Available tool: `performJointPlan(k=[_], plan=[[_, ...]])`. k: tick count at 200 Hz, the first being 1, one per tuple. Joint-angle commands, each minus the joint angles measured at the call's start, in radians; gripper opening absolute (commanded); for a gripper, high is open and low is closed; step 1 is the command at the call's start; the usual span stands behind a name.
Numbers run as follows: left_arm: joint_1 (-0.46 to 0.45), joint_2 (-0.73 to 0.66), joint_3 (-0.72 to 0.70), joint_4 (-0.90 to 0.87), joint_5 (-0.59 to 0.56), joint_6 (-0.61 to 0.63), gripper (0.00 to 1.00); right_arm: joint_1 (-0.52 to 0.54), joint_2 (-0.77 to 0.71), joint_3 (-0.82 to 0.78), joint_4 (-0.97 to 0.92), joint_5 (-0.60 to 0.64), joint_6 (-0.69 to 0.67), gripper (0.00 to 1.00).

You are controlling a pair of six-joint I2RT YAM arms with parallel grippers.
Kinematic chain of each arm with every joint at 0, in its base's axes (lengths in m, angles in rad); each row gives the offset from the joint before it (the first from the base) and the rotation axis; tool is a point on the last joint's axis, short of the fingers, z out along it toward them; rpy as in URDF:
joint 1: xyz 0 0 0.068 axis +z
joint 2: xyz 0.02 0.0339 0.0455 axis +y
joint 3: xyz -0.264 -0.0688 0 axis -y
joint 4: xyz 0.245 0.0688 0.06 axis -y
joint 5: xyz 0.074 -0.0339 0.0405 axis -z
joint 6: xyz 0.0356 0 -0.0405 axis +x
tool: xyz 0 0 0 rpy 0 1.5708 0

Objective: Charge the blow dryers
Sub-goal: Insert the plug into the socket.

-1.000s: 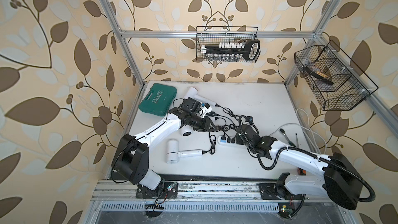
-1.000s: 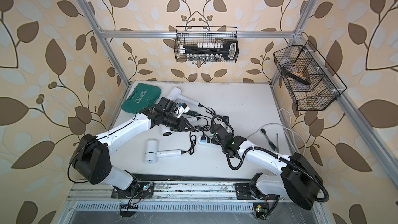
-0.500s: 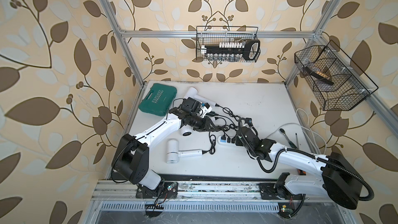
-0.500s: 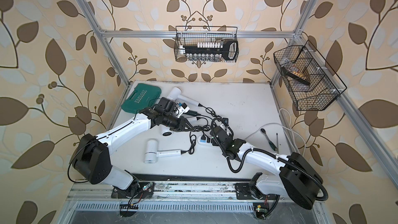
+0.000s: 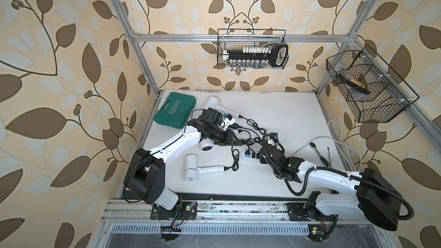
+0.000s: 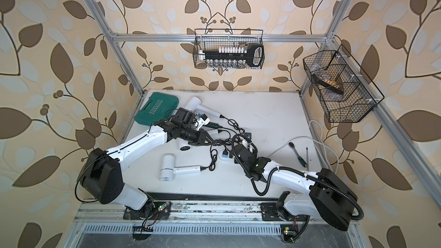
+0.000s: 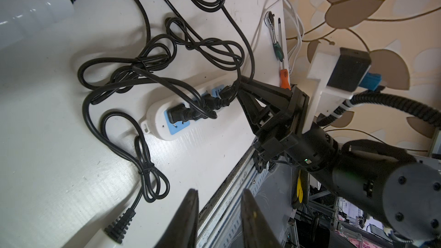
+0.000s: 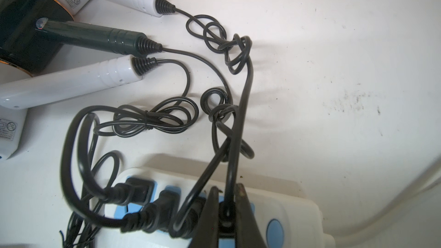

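Three white blow dryers lie on the table: one at the back (image 5: pixel 212 103), one under my left arm (image 5: pixel 206 145), one near the front (image 5: pixel 191 170). A dark green blow dryer (image 8: pixel 95 36) lies between two white handles in the right wrist view. Their black cords (image 8: pixel 229 51) tangle toward the white power strip (image 5: pixel 248 162). My right gripper (image 8: pixel 226 192) is shut on a black plug (image 8: pixel 225 211) at a blue socket of the strip (image 8: pixel 286 206), beside three seated plugs (image 8: pixel 138 189). My left gripper (image 7: pixel 219 190) hangs open and holds nothing, left of the strip (image 7: pixel 157 118).
A teal case (image 5: pixel 175 110) lies at the back left. A ratchet (image 5: pixel 317 151), a screwdriver (image 5: pixel 328 156) and a white cable (image 5: pixel 343 144) lie at the right edge. Wire baskets hang on the back wall (image 5: pixel 251 53) and the right wall (image 5: pixel 367 89).
My right gripper has sunk slightly toward the power strip with the plug in it. The left arm has not moved.
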Motion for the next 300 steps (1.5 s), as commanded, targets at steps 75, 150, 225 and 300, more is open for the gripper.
performJointPlan(k=[75, 150, 225, 300], plan=[[0.012, -0.012, -0.009, 0.012, 0.022, 0.008, 0.32, 0.008, -0.012, -0.052, 0.078, 0.054, -0.011, 0.00], [0.012, -0.012, -0.008, 0.013, 0.022, 0.008, 0.32, 0.012, -0.001, -0.074, 0.092, 0.045, -0.010, 0.00], [0.013, -0.009, -0.003, 0.002, 0.016, 0.016, 0.32, 0.047, 0.038, -0.120, 0.126, 0.068, 0.053, 0.00], [0.014, -0.006, -0.003, 0.010, 0.019, 0.009, 0.32, 0.107, 0.084, -0.098, 0.048, 0.160, 0.083, 0.00]])
